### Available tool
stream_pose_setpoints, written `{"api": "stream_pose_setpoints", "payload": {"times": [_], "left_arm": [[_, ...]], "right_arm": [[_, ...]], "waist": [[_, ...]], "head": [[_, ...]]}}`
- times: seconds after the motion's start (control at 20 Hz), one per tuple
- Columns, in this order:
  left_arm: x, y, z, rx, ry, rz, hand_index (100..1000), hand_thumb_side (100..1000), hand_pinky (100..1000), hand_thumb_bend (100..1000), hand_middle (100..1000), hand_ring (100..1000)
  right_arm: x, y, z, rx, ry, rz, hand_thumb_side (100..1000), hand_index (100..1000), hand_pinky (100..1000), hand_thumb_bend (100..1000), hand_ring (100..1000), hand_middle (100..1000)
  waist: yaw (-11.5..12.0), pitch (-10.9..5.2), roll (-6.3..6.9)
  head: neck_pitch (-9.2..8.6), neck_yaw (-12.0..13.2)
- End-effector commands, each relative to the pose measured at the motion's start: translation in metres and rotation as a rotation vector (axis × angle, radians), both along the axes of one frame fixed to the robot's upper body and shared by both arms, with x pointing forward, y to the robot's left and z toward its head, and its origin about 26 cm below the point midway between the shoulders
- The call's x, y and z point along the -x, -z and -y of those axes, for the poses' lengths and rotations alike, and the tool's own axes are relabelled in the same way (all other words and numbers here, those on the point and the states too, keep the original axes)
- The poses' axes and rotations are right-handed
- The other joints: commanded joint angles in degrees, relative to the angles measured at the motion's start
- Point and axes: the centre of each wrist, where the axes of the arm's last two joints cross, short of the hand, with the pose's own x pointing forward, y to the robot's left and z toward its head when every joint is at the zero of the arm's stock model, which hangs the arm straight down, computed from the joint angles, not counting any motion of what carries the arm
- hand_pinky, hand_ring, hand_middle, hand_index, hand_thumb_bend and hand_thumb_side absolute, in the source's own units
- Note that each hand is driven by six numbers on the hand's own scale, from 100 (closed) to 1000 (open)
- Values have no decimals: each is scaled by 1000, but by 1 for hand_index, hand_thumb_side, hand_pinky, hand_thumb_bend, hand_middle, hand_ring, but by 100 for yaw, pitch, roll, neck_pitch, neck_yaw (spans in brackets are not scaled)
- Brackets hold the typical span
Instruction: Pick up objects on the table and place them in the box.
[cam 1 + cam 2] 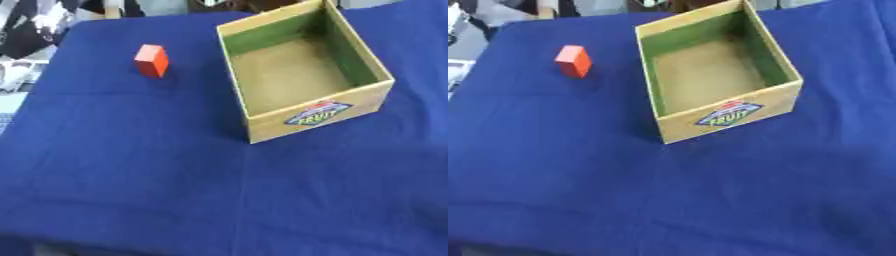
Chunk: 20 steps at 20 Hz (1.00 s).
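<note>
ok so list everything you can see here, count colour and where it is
block: one, orange-red, upright on the cloth, left of the box and apart from it
box: one, tan outside with green inner walls, a label on its near wall, open top, nothing inside, right of centre toward the far side
cloth: one, dark blue, covers the table
clutter: black and white items past the cloth's far left corner, too unclear to name
hands: neither the left hand nor the right hand shows in either view
</note>
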Motion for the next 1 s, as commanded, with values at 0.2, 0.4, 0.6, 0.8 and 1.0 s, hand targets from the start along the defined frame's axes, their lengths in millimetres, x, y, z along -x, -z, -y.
{"api": "stream_pose_setpoints", "payload": {"times": [0.2,0.4,0.6,0.8,1.0], "left_arm": [[-6,-22,-27,-135,-59,-91,922,969,266,276,744,632],[-12,-24,-39,-163,-64,-154,933,971,286,311,760,651],[-16,-24,-48,-192,-75,-222,978,996,333,491,793,686],[-22,-23,-59,-237,-111,-307,1000,1000,401,705,813,716],[-27,-24,-71,-271,-159,-389,1000,998,430,801,823,725]], "right_arm": [[5,-6,5,51,8,19,716,718,762,100,705,599],[6,-6,5,56,5,18,718,718,762,100,705,599],[5,-6,5,61,1,19,720,718,762,100,706,599],[5,-6,4,69,-6,21,721,719,762,100,706,600],[5,-6,4,75,-9,25,721,719,762,100,706,600]], "waist": [[-70,-168,-37],[-128,-169,-59],[-183,-141,-69],[-236,-111,-86],[-282,-91,-87]], "head": [[-105,-154],[-156,-227],[-215,-258],[-273,-201],[-326,-114]]}}
